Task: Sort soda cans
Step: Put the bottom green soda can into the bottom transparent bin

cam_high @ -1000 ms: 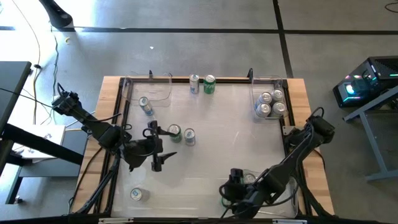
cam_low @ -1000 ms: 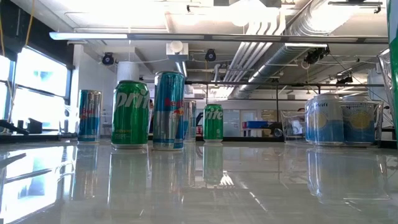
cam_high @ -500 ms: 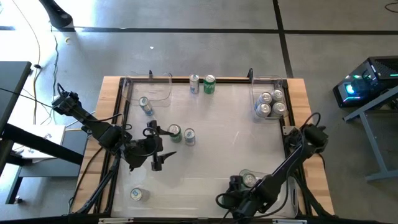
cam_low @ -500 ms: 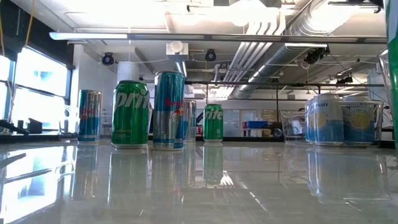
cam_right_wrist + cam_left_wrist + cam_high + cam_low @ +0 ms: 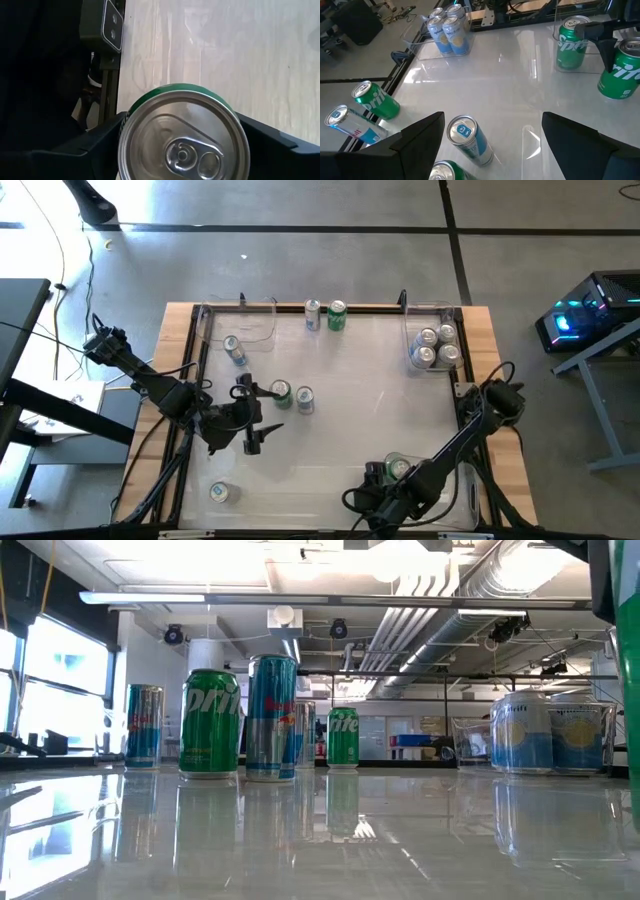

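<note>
We find the green can (image 5: 184,134) upright between the two fingers of the right tool (image 5: 392,478), near the desk's (image 5: 350,380) front edge on the right; its long axis stands vertical, its top facing the wrist camera, so the right arm is far the nearer; the fingers flank the can closely (whether they already press on it we cannot tell); the arm lies low, reaching diagonally in from the desk's right side; the left tool (image 5: 262,408) waits wide open beside two cans mid-desk.
</note>
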